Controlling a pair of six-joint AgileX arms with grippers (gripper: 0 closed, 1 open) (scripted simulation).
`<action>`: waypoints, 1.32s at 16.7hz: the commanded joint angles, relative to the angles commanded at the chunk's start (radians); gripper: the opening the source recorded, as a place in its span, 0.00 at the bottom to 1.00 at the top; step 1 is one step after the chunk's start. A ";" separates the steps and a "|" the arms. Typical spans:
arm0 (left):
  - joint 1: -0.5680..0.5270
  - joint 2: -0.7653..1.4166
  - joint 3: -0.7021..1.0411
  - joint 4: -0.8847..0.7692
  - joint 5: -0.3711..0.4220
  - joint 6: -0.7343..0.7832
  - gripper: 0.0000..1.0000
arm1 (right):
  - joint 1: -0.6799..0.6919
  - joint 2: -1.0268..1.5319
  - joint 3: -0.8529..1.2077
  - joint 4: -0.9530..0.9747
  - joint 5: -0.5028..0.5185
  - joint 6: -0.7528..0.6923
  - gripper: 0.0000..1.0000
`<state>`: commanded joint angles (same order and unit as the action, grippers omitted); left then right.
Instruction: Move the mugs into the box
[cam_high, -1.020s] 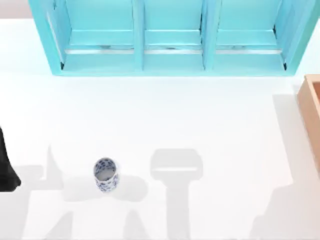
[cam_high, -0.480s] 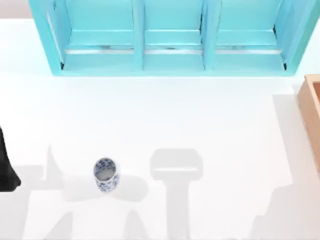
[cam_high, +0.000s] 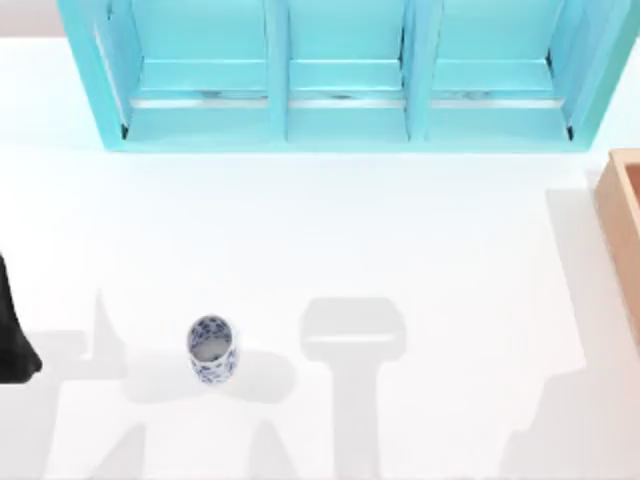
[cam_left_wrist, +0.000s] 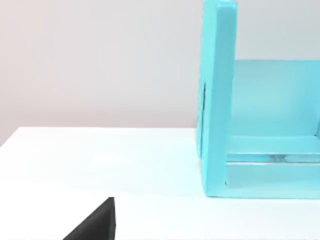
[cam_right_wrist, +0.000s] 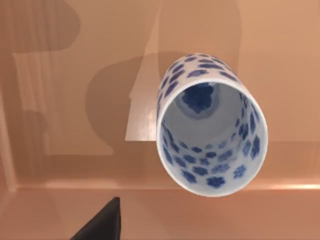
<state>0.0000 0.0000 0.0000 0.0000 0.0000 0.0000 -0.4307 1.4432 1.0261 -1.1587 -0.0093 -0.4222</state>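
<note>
One blue-flowered white mug (cam_high: 211, 350) stands upright on the white table, left of the middle near the front. A second mug (cam_right_wrist: 210, 132) shows in the right wrist view, over the tan floor of the box (cam_right_wrist: 75, 75), its open mouth facing the camera. One dark fingertip (cam_right_wrist: 102, 222) of my right gripper shows off to the side and apart from this mug, so the gripper is open. The box (cam_high: 625, 230) shows partly at the table's right edge. My left arm (cam_high: 12, 335) is parked at the left edge, with one fingertip (cam_left_wrist: 97, 225) showing off to the side.
A large turquoise shelf unit (cam_high: 340, 80) runs along the back of the table; its side wall (cam_left_wrist: 217, 100) stands ahead in the left wrist view. Grey shadows of the arms lie on the table front.
</note>
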 joint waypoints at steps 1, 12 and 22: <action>0.000 0.000 0.000 0.000 0.000 0.000 1.00 | -0.001 0.001 0.013 -0.013 0.000 0.000 1.00; 0.000 0.000 0.000 0.000 0.000 0.000 1.00 | -0.006 0.006 0.400 -0.394 0.000 -0.007 1.00; 0.000 0.000 0.000 0.000 0.000 0.000 1.00 | 0.218 0.181 0.612 -0.400 0.044 0.216 1.00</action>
<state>0.0000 0.0000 0.0000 0.0000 0.0000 0.0000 -0.2124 1.6238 1.6385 -1.5589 0.0348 -0.2065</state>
